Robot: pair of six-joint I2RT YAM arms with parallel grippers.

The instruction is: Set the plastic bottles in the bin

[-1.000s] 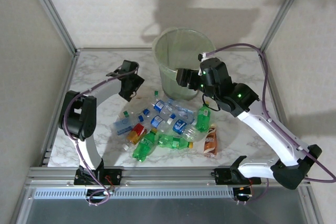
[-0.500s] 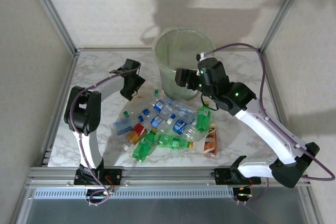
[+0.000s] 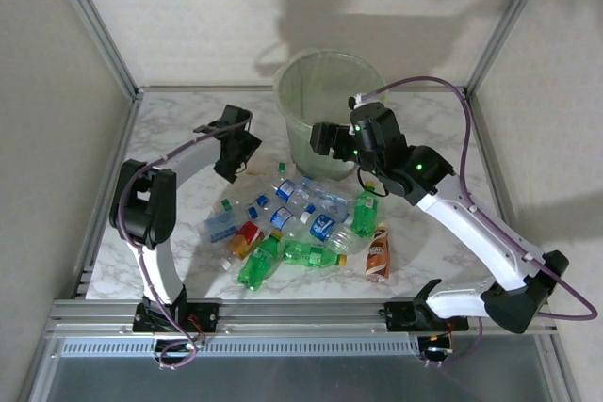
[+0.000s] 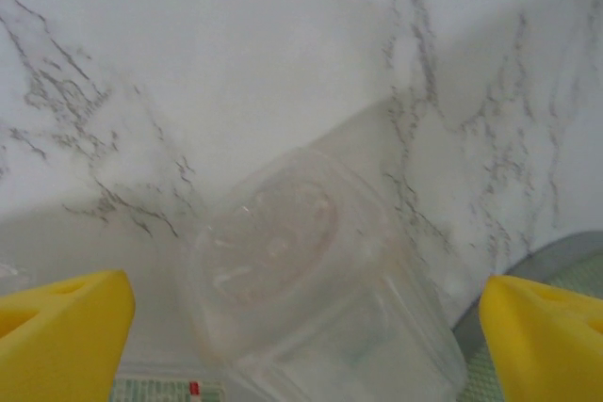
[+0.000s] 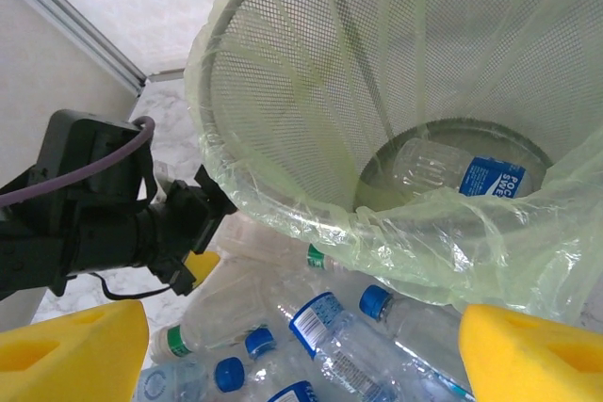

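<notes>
Two pincers gape wide by a heap of plastic bottles (image 3: 301, 223) on the bench (image 3: 179, 134).
The bin (image 3: 328, 105) stands at the far middle of the bench, and the heap lies just on its near side. The left pincer (image 4: 301, 327) is left of the bin, its yellow fingers far apart and holding nothing. A clear bottle (image 4: 283, 261) sits between them; it is blurry, and maybe lies on its side. The right pincer (image 5: 301, 350) is at the bin's near side, fingers far apart and empty too. One blue-label bottle (image 5: 452, 171) lies at the bottom of the bin.
</notes>
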